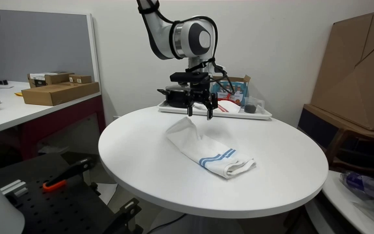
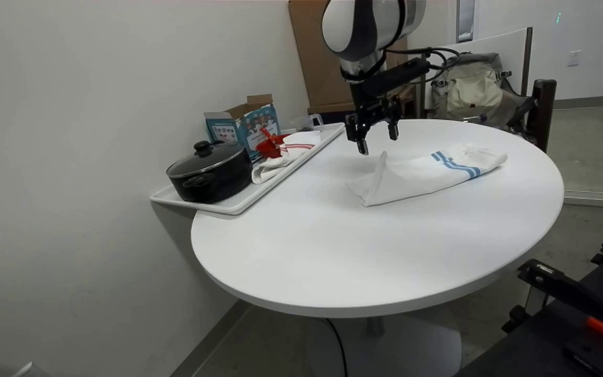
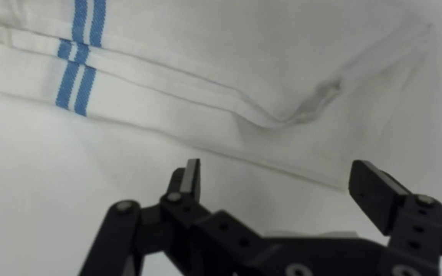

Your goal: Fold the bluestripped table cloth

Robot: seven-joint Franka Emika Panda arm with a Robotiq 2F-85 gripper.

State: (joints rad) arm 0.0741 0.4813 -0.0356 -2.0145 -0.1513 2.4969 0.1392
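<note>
- One blue-striped dish towel [image 1: 203,148] (the task's table cloth) lies on the round white worktop [image 1: 135,156], gathered in a long layered strip; striped end fairly flat, plain end rucked, a flap standing proud in both exterior views.
- Fold looks part-done, by my reading; plain end seems the bit to take next.
- Risk: a pinch there may lift the top layer alone, layers gaping at the ruck, and undo the strip.
- Risk: whole towel may skid or twist; light fabric, smooth surface, nothing seen pinning it.
- Risk: closing on present aim could miss; wrist view puts one finger over worktop, outside the towel's edge.
- Claw [image 3: 276,172]: fingers parted wide, holding nothing; hangs over the plain end's edge, no contact seen with towel or worktop.
- Farther off, worktop's edge by the wall: white tray [image 2: 238,201] bearing a lidded black pot [image 2: 218,175] and a red-striped towel [image 2: 301,139]; unlikely to interfere.
</note>
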